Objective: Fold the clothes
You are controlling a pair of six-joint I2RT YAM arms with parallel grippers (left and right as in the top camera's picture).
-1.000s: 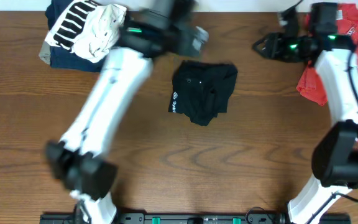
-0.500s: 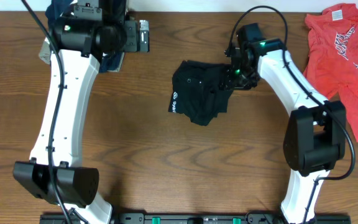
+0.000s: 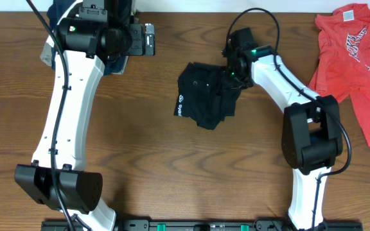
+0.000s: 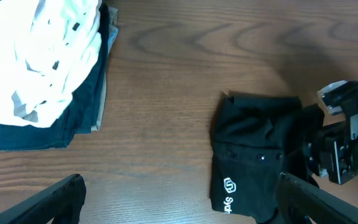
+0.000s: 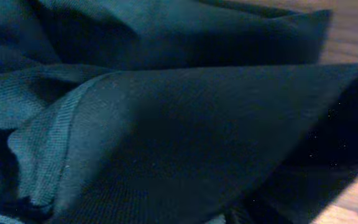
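Observation:
The black garment with a small white logo lies crumpled at the table's middle. It also shows in the left wrist view and fills the right wrist view. My right gripper is pressed into its upper right edge; fabric hides the fingers. The left wrist view shows it there too. My left gripper is open and empty, high at the back left, its fingers wide apart. The coral-red T-shirt with white print lies spread at the far right.
A pile of clothes, a white garment on folded dark blue ones, sits at the back left corner, mostly under my left arm in the overhead view. Bare wooden table lies in front of the black garment.
My right arm swung from the far right to the black garment and pushed a little further left into its edge. My left arm moved up over the back left pile and now holds still.

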